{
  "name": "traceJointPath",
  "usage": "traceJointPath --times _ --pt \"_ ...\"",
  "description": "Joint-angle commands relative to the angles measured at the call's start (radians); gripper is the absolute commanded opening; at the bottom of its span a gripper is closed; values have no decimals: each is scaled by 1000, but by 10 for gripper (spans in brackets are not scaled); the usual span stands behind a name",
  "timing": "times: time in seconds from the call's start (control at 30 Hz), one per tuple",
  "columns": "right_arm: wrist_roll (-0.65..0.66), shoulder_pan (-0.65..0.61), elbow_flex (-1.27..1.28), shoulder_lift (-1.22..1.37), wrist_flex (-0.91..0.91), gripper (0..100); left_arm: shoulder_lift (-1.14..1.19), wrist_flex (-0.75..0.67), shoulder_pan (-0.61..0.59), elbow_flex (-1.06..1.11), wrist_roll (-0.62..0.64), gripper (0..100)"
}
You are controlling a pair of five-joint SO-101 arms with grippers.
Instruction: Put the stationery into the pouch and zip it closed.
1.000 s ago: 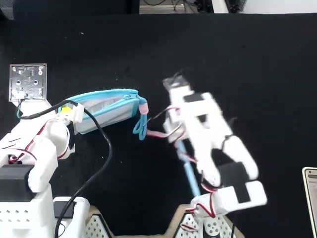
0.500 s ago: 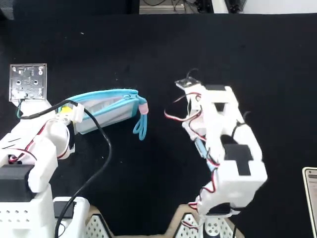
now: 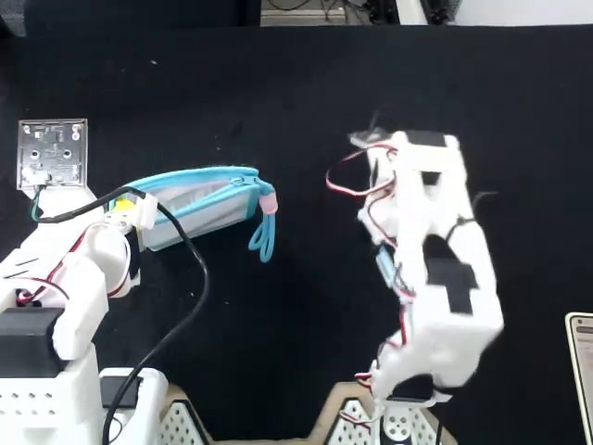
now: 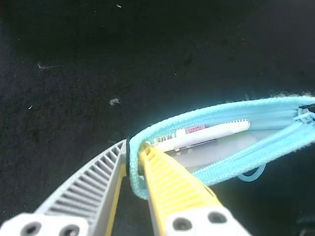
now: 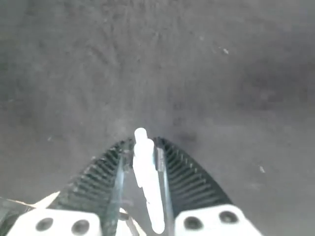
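Here, the pouch (image 3: 199,206) is held up over the black desk (image 3: 278,83), towards its left edge, with its long side running roughly along the near edge; its pale blue zip is undone and the mouth gapes open. The left claw (image 4: 134,152) is closed narrowly on the pouch's rim at the end nearer the left edge, with the grey finger on one side of the blue zip tape and the yellow finger (image 4: 172,189) on the other; inside the open mouth a white marker (image 4: 206,135) lies lengthwise along the zip. At the pouch's other end, a light blue loop strap (image 3: 264,236) hangs from a small pink tab (image 3: 269,199).

The right claw (image 5: 141,141) is clamped on a pale pen (image 5: 147,187); the pen lies along the gap between the two dark ribbed fingers, and its tip just clears them above bare cloth. In the high view the right arm (image 3: 435,278) stands over the right half of the desk, well apart from the pouch, and a bit of the pen shows at its side.

A square camera board is mounted on the left arm, beyond the pouch; a white object (image 3: 581,371) sits at the right edge near the front corner.
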Motion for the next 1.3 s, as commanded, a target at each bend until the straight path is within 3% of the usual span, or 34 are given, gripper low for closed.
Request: traceJointPath --times 0.0,0.1,0.23,0.47,0.7,0.93,1.27 --pt "-14 6 -42 -278 66 11 6 6 1 47 -11 30" --pt "-29 6 -42 -510 78 11 6 6 1 47 -11 30" --pt "-150 -28 -44 -825 57 11 6 6 1 47 -11 30" --pt "-365 -321 -42 -1210 -92 11 6 6 1 47 -11 30" --pt "-592 -549 90 -1400 -417 11 6 6 1 47 -9 30" --pt "-618 -723 266 -1520 -736 11 6 6 1 47 -9 30" --pt "-615 -798 605 -1538 -1097 11 6 6 1 47 -9 30"
